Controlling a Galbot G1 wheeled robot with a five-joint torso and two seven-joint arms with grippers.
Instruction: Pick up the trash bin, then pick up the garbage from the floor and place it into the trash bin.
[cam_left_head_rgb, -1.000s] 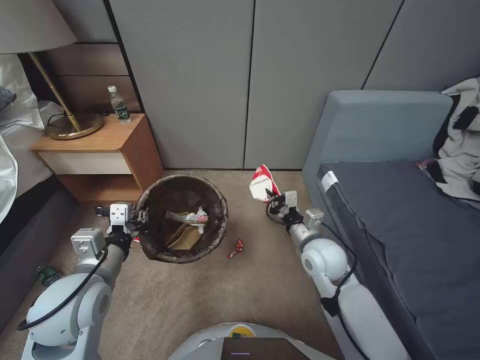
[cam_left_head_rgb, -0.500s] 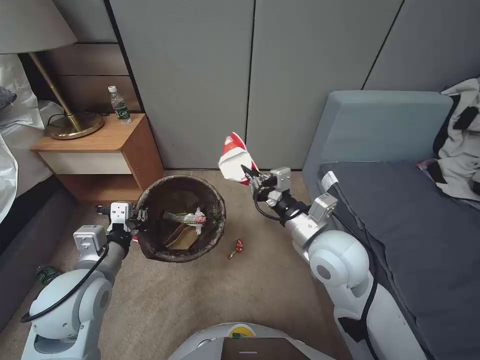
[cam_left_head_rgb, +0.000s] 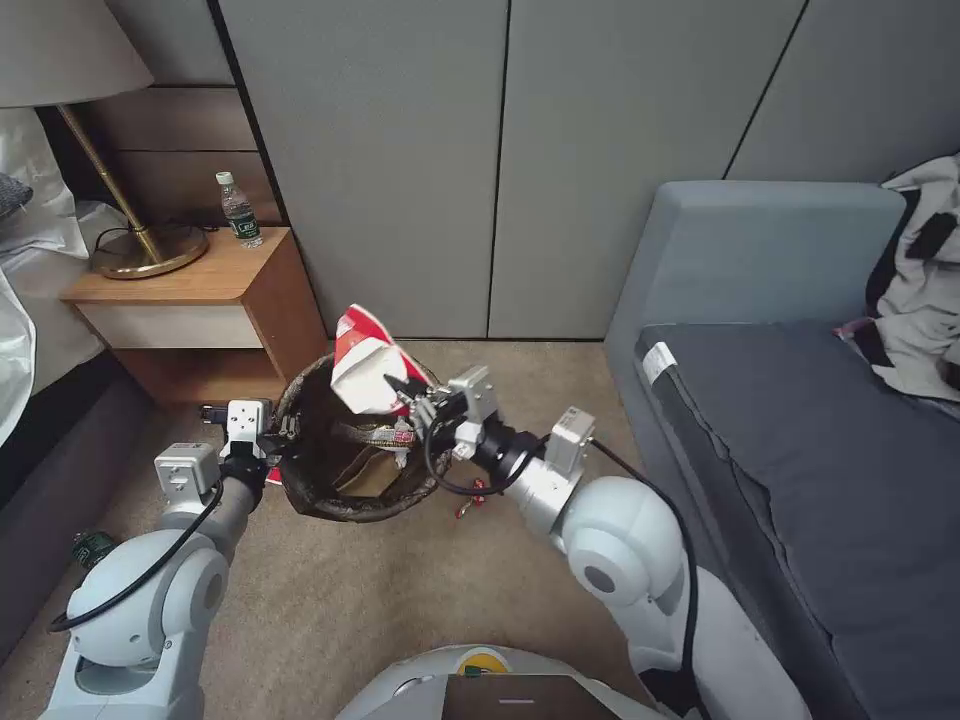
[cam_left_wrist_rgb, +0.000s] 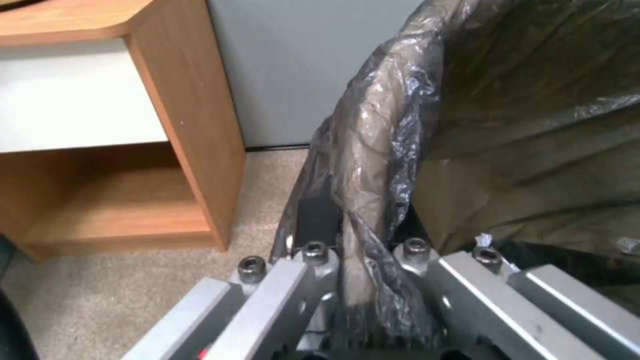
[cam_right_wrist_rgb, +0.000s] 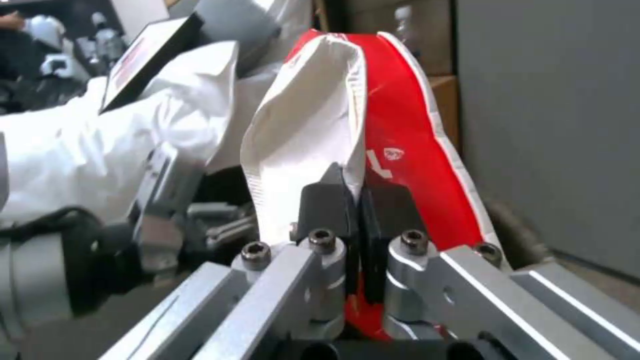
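The trash bin is held off the carpet at its rim by the left gripper; in the left wrist view the fingers are closed on the bag-covered edge. So the first part of the task is judged as done. Some litter is already seen inside the bin: a tan paper and a printed wrapper. A red-and-white snack packet is carried over the bin's far rim by the right gripper, whose pads are pressed together on the packet's lower edge. It is not yet released.

What is left, as far as can be seen: a small red scrap on the floor beside the bin, and a small green bottle on the floor near the left arm.

The floor is a beige carpet. A grey sofa is placed on the right, a wooden nightstand with a lamp and a water bottle on the left, and grey wall panels behind.
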